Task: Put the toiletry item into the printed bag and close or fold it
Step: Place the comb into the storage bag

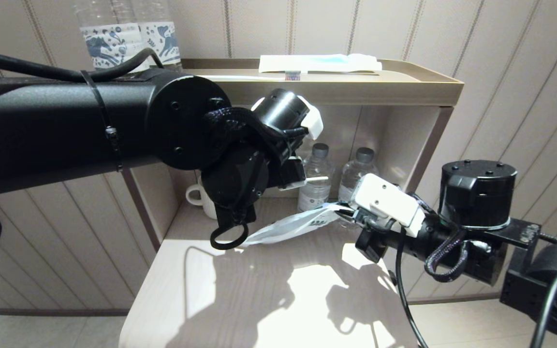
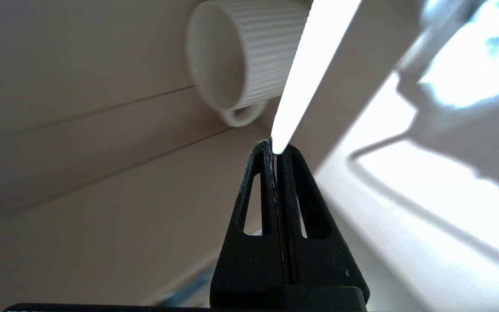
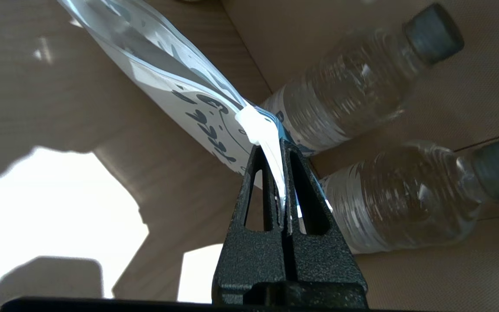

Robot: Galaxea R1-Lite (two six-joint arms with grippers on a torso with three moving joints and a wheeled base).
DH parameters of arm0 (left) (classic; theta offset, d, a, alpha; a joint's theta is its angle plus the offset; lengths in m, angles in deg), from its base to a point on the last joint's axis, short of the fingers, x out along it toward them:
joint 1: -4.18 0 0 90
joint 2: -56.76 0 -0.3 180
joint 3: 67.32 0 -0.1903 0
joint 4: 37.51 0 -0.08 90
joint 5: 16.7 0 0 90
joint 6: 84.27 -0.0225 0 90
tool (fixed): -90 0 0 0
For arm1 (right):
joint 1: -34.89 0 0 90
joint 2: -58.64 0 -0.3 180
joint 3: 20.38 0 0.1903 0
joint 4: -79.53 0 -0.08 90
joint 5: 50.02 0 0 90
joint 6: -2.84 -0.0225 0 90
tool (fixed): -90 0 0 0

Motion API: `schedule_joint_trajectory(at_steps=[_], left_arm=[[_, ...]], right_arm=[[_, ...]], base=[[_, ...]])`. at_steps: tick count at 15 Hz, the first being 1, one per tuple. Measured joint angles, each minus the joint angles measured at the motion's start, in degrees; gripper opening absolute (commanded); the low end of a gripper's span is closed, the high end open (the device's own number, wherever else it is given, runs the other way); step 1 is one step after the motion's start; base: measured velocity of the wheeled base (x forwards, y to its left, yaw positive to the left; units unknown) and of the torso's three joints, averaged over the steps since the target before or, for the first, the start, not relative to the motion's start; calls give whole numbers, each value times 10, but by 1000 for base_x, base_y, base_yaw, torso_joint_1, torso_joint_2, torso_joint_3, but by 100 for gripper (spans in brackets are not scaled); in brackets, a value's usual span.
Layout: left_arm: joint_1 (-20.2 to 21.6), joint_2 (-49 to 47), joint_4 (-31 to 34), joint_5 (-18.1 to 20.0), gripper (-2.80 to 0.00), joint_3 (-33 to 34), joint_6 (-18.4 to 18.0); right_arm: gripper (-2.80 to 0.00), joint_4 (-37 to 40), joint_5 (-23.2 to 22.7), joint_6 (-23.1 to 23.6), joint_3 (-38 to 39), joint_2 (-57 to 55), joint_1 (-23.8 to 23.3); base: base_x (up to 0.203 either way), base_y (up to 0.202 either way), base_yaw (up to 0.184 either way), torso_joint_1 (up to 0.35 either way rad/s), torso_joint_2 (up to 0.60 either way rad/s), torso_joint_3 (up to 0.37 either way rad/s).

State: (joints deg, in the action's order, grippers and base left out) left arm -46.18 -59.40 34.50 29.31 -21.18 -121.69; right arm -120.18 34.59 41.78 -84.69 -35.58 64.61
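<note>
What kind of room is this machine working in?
Probably a hotel room, at its refreshment nook: a wooden shelf unit against panelled walls, with small water bottles and a white ribbed cup in the lower compartment and a wrapped toothbrush packet on top.

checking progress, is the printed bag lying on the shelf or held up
Held up: the printed bag hangs from the right gripper alone.

mug: you see it white and ribbed, far left in the shelf's lower bay | water bottles: two with grey caps, side by side, far right of the mug | packet: white and blue, flat on the top tray | labelled bottles: two, far left, behind the tray
</note>
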Motion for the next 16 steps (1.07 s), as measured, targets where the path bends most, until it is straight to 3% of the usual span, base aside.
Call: schedule_joint_trajectory(at_steps=[5, 8, 11, 13, 16], left_arm=[[19, 24, 49, 116, -280, 8, 159], [21, 35, 57, 146, -280, 17, 195], [20, 38, 44, 166, -280, 34, 202], [16, 36, 27, 210, -280, 37, 219], [5, 29, -46, 288, -280, 40, 271]], right_arm=[[-280, 15, -18, -77, -28, -9, -6], [-280, 56, -18, -79, -30, -8, -7], [-280, 58, -19, -78, -27, -7, -8], [-280, 58, -19, -78, -28, -8, -8], [-280, 58, -19, -79, -31, -9, -8]], base=[[0, 0, 0, 0, 0, 0], [0, 0, 0, 0, 0, 0], [0, 0, 0, 0, 0, 0], [0, 0, 0, 0, 0, 0], [0, 0, 0, 0, 0, 0]])
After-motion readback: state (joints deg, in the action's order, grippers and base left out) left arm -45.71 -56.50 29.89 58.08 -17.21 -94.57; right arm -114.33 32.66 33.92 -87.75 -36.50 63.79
